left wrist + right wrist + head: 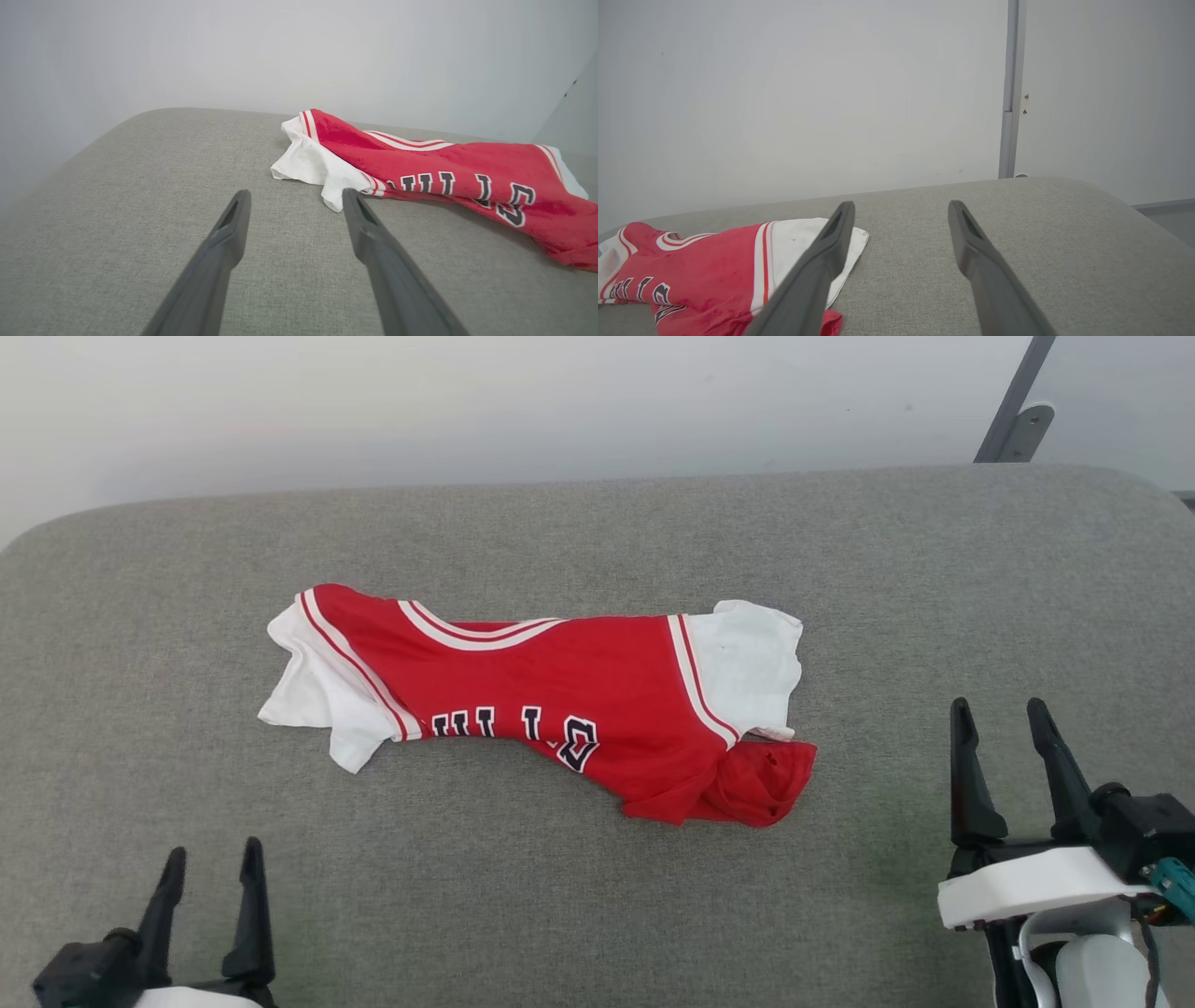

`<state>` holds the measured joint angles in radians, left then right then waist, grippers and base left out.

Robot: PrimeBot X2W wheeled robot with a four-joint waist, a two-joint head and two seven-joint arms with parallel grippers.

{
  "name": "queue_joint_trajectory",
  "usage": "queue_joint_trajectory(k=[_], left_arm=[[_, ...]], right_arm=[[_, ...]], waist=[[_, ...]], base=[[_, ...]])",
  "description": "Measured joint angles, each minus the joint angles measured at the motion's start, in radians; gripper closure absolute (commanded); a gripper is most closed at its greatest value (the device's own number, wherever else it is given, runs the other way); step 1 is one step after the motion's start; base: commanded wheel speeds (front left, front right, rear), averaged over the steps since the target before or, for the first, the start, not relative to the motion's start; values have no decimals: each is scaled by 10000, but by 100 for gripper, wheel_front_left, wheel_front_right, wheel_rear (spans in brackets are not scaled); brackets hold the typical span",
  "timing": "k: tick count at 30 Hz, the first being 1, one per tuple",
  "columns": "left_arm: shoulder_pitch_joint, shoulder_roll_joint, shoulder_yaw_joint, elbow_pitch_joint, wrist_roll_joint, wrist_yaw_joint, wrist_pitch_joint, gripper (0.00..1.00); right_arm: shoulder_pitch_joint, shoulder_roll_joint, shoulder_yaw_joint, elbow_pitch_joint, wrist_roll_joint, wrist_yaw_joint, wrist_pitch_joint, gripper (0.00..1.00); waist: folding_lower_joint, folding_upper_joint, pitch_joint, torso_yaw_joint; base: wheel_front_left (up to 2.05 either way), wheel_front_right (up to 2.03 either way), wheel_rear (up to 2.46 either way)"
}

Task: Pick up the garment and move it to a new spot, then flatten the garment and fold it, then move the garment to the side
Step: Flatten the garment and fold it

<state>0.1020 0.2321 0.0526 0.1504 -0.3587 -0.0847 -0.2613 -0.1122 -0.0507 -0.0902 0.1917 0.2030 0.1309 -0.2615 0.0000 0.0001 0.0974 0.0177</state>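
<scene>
The garment (560, 700) is being seen lying crumpled near the middle of the grey cushioned surface (597, 905). Its red body is being stretched from left to right, with one white sleeve at each end and the dark lettering along the near edge. At its near right corner the red fabric is being bunched into a small heap. The left gripper (215, 847) is being held low at the near left, well apart from the garment; its two dark fingers are being kept apart and nothing is being held between them. In the left wrist view this gripper (296, 192) is being pointed at the bare surface just beside the white left sleeve of the garment (444, 163). The right gripper (997, 703) is being held at the near right, near the right end of the garment but not touching it, also with the fingers spread and empty. In the right wrist view it (901, 203) is being pointed toward the pale wall (784, 93).
</scene>
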Motion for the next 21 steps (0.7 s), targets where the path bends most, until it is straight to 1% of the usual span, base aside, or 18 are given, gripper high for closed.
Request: queue_joint_trajectory(k=[4, 5, 7, 10, 13, 16, 18, 21], left_arm=[[-108, -224, 58, 48, 169, -173, 0, 0], [-181, -297, 59, 48, 182, -207, 0, 0], [-334, -449, -21, 54, 274, -286, 2, 0], [-661, -614, -173, 102, 366, -349, 0, 0], [-1083, -790, -387, 234, 374, -399, 0, 0], [-1532, -892, -552, 449, 349, -430, 0, 0], [-1778, -947, -792, 564, 280, -431, 0, 0], [-2076, -930, -1151, 686, 23, -433, 2, 0]], right_arm=[[-35, -65, 198, 38, -104, 0, 159, 0], [-110, -144, 303, 82, -102, 0, 366, 0], [-424, -437, 639, 270, -105, 0, 1279, 0], [-1245, -1250, 1197, 391, -98, 2, 2627, 0], [-2413, -2253, 1929, 483, 94, 2, 4021, 0], [-3643, -3154, 2859, 748, 650, 2, 5335, 0], [-4426, -3620, 3542, 999, 1244, 2, 6182, 0], [-5483, -4297, 4828, 1287, 2086, 2, 7131, 0]], waist=[[0, 0, 21, 67], [0, 0, 54, 93], [0, 0, 159, 149], [0, 0, 429, 244], [0, 0, 792, 381], [0, 0, 1176, 565], [0, -1, 1414, 711], [0, 0, 1742, 949]], base=[[0, 0, 0], [0, 0, 0], [0, 0, 0], [0, 0, 0], [0, 0, 0], [0, 0, 0], [0, 0, 0], [0, 0, 0]])
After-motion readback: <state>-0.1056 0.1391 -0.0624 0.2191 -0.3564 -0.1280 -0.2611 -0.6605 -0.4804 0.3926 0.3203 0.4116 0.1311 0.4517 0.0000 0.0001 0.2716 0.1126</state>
